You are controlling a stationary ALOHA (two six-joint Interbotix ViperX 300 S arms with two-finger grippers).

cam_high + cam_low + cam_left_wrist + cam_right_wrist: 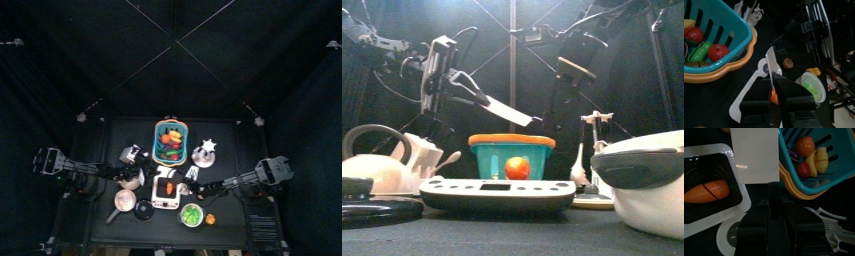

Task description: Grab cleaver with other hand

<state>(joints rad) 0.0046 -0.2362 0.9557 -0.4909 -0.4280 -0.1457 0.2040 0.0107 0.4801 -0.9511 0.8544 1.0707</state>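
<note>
Left gripper (772, 92): jaws drawn close together, one on each face of a thin whitish blade seen edge-on
Right gripper (771, 193): jaws partly closed on the handle end of the same tool, the broad blade sticking straight out beyond them
Cleaver (505, 108): held in the air in the right gripper, just left of the front view's middle, slanting down toward the right, above the basket and clear of it
Left arm: comes down from the upper left of the front view
Right arm: hangs at the upper right of the front view and reaches in toward the middle
Basket (512, 150): teal with an orange rim, at the middle of the front view, toy fruit and vegetables inside
Toy cooktop: white and rectangular, an orange item (707, 189) lying on it, under the cleaver's blade in the right wrist view
Star-shaped piece (205, 149): white, right of the basket in the top view
White bowl (193, 214) with green pieces inside: near the table's front edge, lower middle of the top view
</note>
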